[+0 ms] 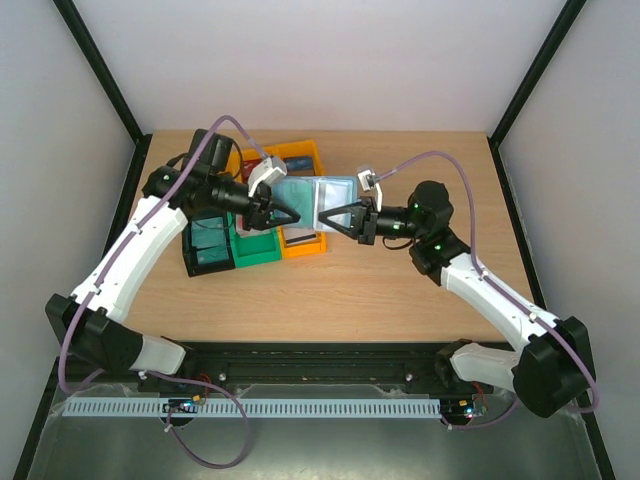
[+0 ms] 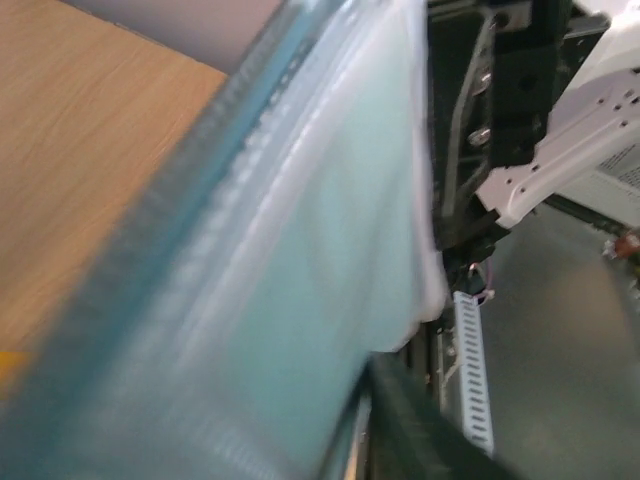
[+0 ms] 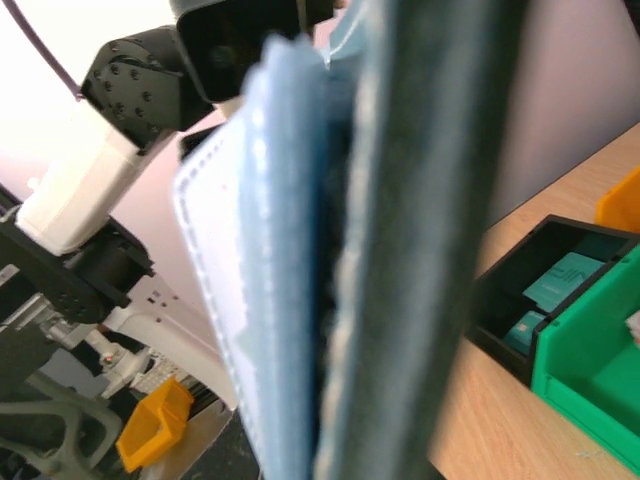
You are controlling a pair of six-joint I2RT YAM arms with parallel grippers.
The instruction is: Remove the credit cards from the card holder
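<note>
Teal card holder (image 1: pixel 318 195) held midair: right gripper (image 1: pixel 330 220) clamped at 3 o'clock, left gripper (image 1: pixel 292 216) closing on 9 o'clock sleeve. Risk: tugging strips holder, drops it.

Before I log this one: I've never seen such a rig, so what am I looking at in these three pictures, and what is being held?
The top picture looks down on a wooden table with two white robot arms bolted at its near edge. The other two come from cameras on the arms' wrists, so close that they are mostly blur.

Between the arms, lifted over the bins, is the card holder, a teal folding case opened flat. The right gripper is shut on its right edge. The left gripper reaches in at its left half; whether it grips anything I cannot tell. Each wrist view is filled by the holder's pale sleeves.

On the table sit orange bins, a green bin and a black bin holding teal cards.
</note>
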